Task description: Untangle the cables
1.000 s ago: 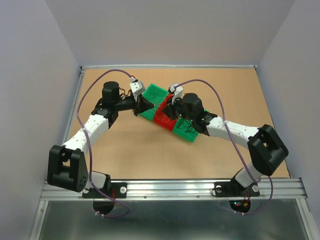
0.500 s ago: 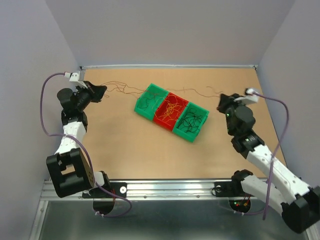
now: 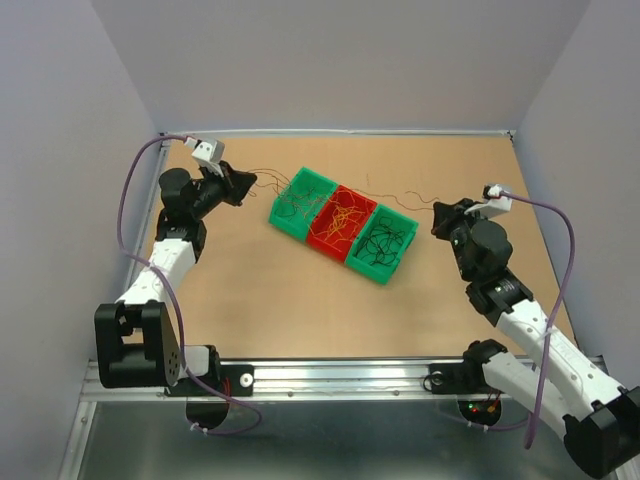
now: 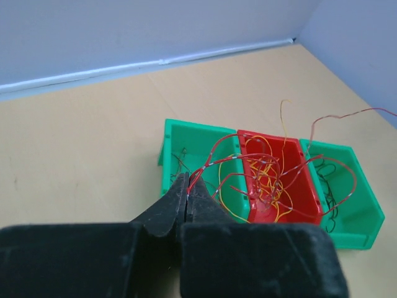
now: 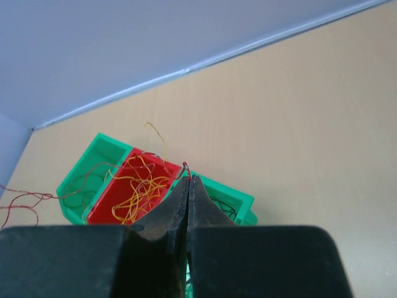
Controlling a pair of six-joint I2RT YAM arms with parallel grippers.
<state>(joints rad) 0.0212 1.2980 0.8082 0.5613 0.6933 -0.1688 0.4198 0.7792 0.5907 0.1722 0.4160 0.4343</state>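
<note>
Thin curly cables lie tangled in three joined bins: orange and yellow ones (image 3: 342,218) in the red bin (image 3: 322,240), dark ones in the green bins (image 3: 300,228) on either side. My left gripper (image 3: 250,182) hovers left of the bins, shut on a red cable (image 4: 218,160) pinched at its fingertips (image 4: 193,194). The strand arcs over the near green bin into the yellow tangle (image 4: 268,181). My right gripper (image 3: 437,212) is right of the bins, shut on the end of a red cable (image 5: 185,165) that runs back over the red bin (image 5: 99,210). Slack thin strands (image 3: 405,192) hang between both grippers and the bins.
The bins sit diagonally mid-table on the brown tabletop (image 3: 300,300). Grey walls close in the back and both sides, with a metal rail (image 3: 350,375) along the near edge. Thick purple arm cables (image 3: 130,200) loop beside each arm.
From the bins, both grippers swung outward to the table's sides, drawing strands out. The left gripper has since come back toward the bins; the strands now hang slacker.
</note>
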